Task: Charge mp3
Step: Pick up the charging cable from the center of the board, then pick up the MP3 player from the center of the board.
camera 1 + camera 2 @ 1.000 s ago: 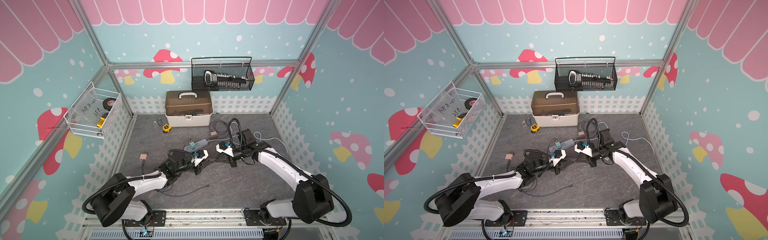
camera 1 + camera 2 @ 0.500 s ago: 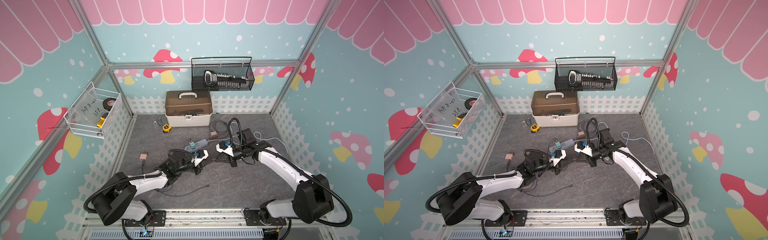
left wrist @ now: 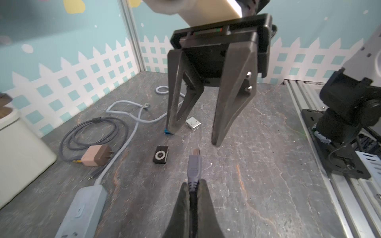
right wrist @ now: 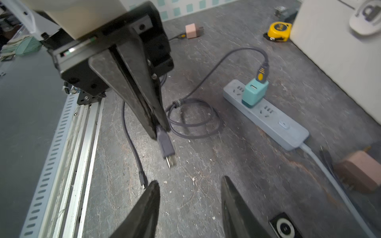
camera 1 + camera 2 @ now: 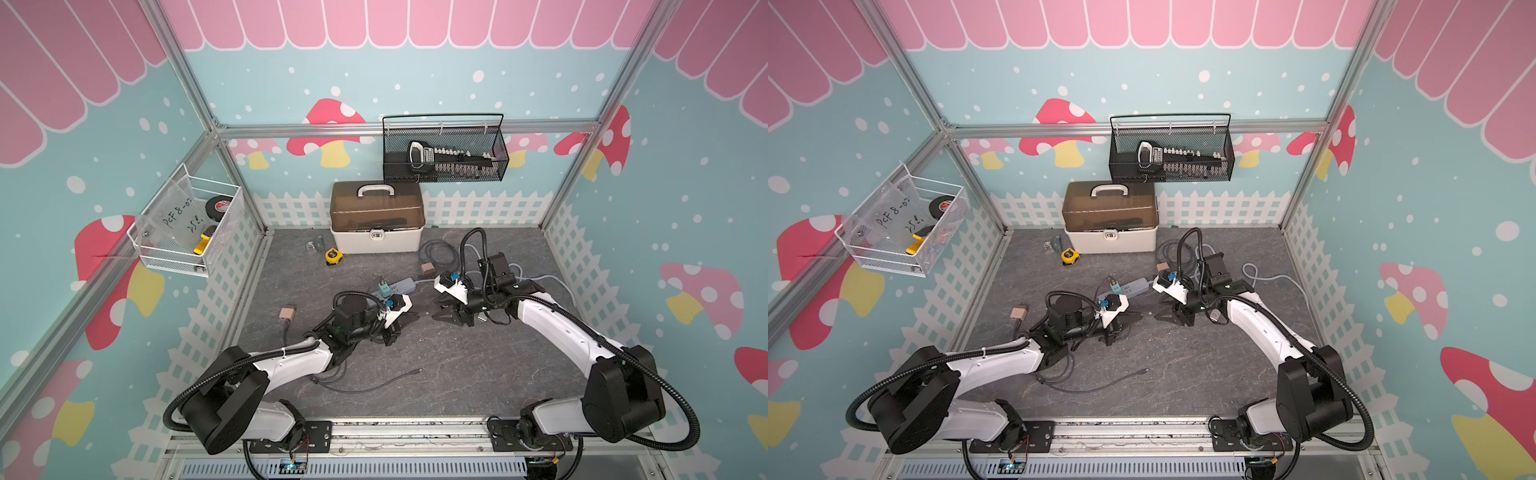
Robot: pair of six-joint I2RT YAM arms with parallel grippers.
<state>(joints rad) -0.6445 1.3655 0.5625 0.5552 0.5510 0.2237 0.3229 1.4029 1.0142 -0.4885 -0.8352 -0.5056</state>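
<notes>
The mp3 (image 3: 161,155) is a small black square player with a round wheel. It lies flat on the grey floor, and the right wrist view shows it (image 4: 284,226) beside one finger of my right gripper. My left gripper (image 3: 192,183) is shut on the grey cable just behind its USB plug (image 3: 194,167), held above the floor. The plug (image 4: 166,144) points at my right gripper (image 4: 188,183), which stands open and empty a short way in front of it. In both top views the two grippers (image 5: 415,318) (image 5: 1158,318) face each other tip to tip at mid-floor.
A grey power strip (image 5: 395,286) carries a teal charger (image 4: 254,92) with a cable plugged in. A silver player (image 3: 193,123), pink adapters (image 3: 94,157) (image 5: 287,312), cable coils and another grey cable's small plug (image 4: 142,183) lie around. Toolbox (image 5: 376,220) and tape measure (image 5: 332,255) are behind.
My right gripper's jaws have opened and let go of the plug. My left gripper's jaws have closed fully on the cable. My right arm has drawn back a little.
</notes>
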